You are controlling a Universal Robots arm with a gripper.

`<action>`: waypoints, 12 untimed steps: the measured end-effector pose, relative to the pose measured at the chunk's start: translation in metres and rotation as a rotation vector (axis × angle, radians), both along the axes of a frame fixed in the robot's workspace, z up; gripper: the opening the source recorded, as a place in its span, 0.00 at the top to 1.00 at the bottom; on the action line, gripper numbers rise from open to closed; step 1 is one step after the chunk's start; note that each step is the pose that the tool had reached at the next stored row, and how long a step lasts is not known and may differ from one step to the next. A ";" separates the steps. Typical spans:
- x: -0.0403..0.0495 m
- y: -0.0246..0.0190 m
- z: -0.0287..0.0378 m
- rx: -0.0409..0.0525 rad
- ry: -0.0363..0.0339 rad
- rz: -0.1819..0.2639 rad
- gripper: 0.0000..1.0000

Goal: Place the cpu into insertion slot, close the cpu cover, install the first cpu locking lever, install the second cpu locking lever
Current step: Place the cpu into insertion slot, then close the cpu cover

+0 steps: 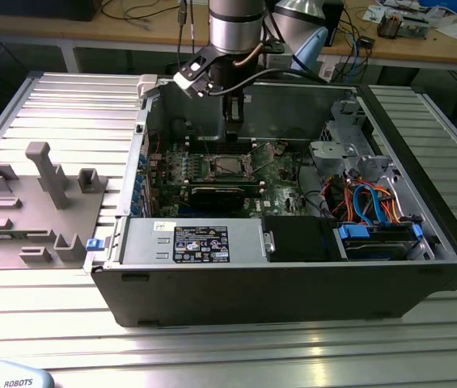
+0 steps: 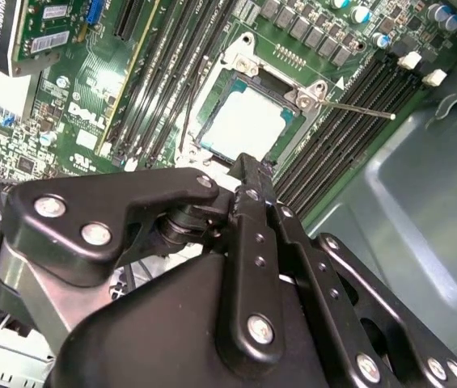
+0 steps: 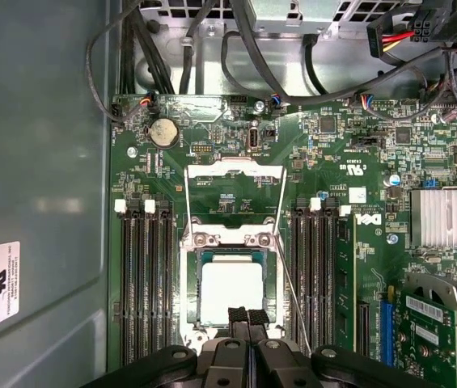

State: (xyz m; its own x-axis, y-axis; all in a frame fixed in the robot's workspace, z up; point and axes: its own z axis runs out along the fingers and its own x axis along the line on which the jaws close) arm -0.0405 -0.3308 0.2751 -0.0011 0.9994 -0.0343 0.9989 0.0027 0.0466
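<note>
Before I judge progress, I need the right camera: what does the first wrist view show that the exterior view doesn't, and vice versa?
First wrist view: the cpu seated in the insertion slot, the cpu cover standing open. Exterior view: the power supply and the grey fixture beside the case. Both: the shut gripper over the motherboard.

A ribbed, silvery metal tabletop [image 1: 293, 356] carries everything, its grooves running across the exterior view. At its middle lies a black computer case [image 1: 293, 295] on its side, open side up. Right beside the case on the exterior view's left sits a flat grey fixture plate [image 1: 82, 212] with several upright grey blocks and one tall T-shaped post [image 1: 46, 171]. A small blue piece [image 1: 92, 243] rests between plate and case, touching the case's near corner. A white piece [image 1: 147, 82] sits at the case's far corner on the same side.
</note>
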 end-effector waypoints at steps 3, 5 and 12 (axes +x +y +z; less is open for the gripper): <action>0.0000 0.0000 0.0000 0.0004 0.0000 0.000 0.89; 0.0006 -0.0001 0.0000 0.0005 0.0000 0.000 0.89; 0.0106 0.0000 0.0000 0.0005 0.0010 0.000 0.89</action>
State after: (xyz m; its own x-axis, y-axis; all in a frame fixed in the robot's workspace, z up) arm -0.0300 -0.3309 0.2751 -0.0011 0.9994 -0.0338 0.9990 0.0027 0.0457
